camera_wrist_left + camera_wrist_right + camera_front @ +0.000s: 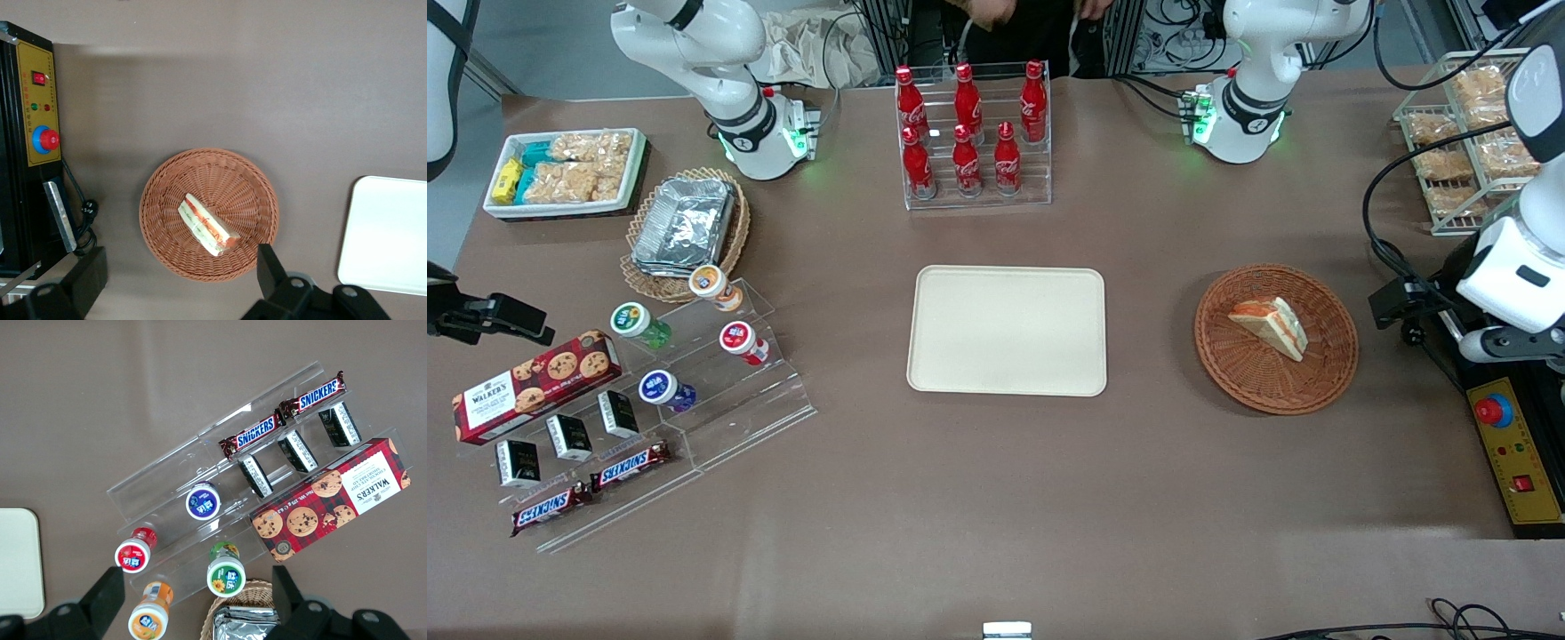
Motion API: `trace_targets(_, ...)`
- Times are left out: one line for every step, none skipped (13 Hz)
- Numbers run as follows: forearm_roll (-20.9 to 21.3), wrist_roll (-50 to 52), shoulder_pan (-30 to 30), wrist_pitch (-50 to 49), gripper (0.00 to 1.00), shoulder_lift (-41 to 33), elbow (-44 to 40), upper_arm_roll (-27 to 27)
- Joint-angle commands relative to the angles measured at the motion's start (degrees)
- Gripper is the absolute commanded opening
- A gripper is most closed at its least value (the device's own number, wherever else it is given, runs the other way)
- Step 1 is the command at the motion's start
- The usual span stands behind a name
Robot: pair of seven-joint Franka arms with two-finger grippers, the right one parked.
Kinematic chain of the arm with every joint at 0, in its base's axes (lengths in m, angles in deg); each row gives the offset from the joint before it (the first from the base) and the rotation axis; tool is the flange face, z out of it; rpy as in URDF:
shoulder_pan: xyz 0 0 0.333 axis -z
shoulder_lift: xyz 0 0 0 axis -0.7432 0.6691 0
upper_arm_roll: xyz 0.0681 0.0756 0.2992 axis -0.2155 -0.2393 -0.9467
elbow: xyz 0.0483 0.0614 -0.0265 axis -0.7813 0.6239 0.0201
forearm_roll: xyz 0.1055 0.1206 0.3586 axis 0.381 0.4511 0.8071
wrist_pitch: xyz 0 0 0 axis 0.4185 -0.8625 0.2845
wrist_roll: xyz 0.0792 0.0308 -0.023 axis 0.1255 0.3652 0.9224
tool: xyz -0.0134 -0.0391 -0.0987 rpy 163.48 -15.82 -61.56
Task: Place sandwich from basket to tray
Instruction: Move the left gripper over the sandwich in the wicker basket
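a: closest in are the gripper [180, 255] fingers [269, 268]. how do they sit?

b: spread wide apart, with nothing between them. the gripper hangs above the table, just beside the basket [167, 193], at the working arm's end of it. it touches neither the wicker nor the food.

a: and the sandwich [208, 225]?

b: in the basket, about at its middle, lying flat on the weave. it's a pale wedge, with the orange-red and green layers showing along one cut edge.

a: the tray [1007, 364]?

b: flat on the brown table [996, 498], near the middle, well apart from the basket. it's toward the parked arm's end from the basket, and nearer the front camera than the rack of red cola bottles [965, 133].

a: anything else around the basket?

b: a black and yellow control box [40, 100] with a red button lies on the working arm's end of the table, near the basket but apart from it. a wire rack of bagged snacks [1458, 142] stands at that end too, farther from the front camera.

a: and toward the parked arm?

b: a clear stepped stand [729, 400] with small jars, snickers bars [631, 464] and a cookie box [534, 382].
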Motion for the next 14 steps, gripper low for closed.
trace_targets(-1.9,0.5,-0.3,-1.4,1.0,0.1,-2.4,0.1)
trace_targets(-2.1,0.1,-0.4,-3.6,1.0,-0.1,-2.3,0.0)
trace_targets(-2.0,-0.1,-0.4,-7.7,1.0,-0.6,-2.2,0.0)
trace_targets(-1.5,-0.4,-0.2,-12.0,1.0,-1.6,-0.9,0.2)
trace_targets(-1.1,-0.3,0.1,-13.0,1.0,-3.7,3.3,0.3)
trace_targets(-1.0,-0.2,0.1,-10.0,1.0,-7.6,9.9,0.3)
trace_targets(-1.8,0.3,0.1,-4.0,1.0,-12.3,17.6,0.3)
trace_targets(-2.3,0.6,0.0,1.4,1.0,-16.5,24.6,0.2)
trace_targets(-3.5,1.3,-0.1,6.1,1.0,-19.4,30.4,0.1)
trace_targets(-4.2,4.1,-0.1,10.6,1.0,-21.5,35.3,0.1)
trace_targets(-4.2,8.9,0.1,14.9,1.0,-22.6,39.4,0.2)
trace_targets(-4.2,13.9,0.3,18.0,1.0,-22.4,41.9,0.3)
trace_targets(-4.2,18.1,0.3,19.5,1.0,-21.4,42.8,0.5)
trace_targets(-4.4,23.7,0.3,20.1,1.0,-19.1,42.8,0.5)
